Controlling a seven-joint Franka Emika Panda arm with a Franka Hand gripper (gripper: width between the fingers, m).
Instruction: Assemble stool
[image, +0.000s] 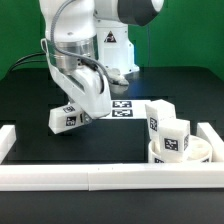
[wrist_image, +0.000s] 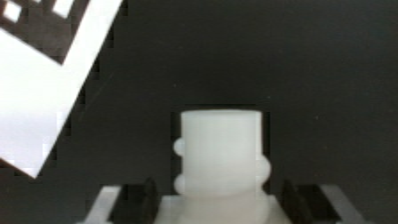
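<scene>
- Nearest in the exterior view is a long white rail (image: 100, 178). It runs across the black counter (image: 50, 150). It is not part of the stool.
- Just behind the rail, at 4 o'clock from the middle of that view, sits the round seat (image: 188, 158). Two legs (image: 172, 135) already stand up from it, close together.
- Further back, at 9 o'clock from the middle, the pincer (image: 82, 112) is closed on another leg (image: 66, 118). The leg is tilted and low over the counter. I cannot tell if it touches. The wrist view shows it sitting snug between the two dark fingers (wrist_image: 132, 200).
- Behind that, the marker board (image: 122, 106) lies flat, near the pincer.
- I think the job now is to carry this leg to the seat, toward 4 o'clock.
- Lift it first so it clears the two legs.
- Turn it upright and line it up over a free hole, which I cannot see from here.
- Go down slowly and straight, and hold tight so the leg does not slip or twist.
</scene>
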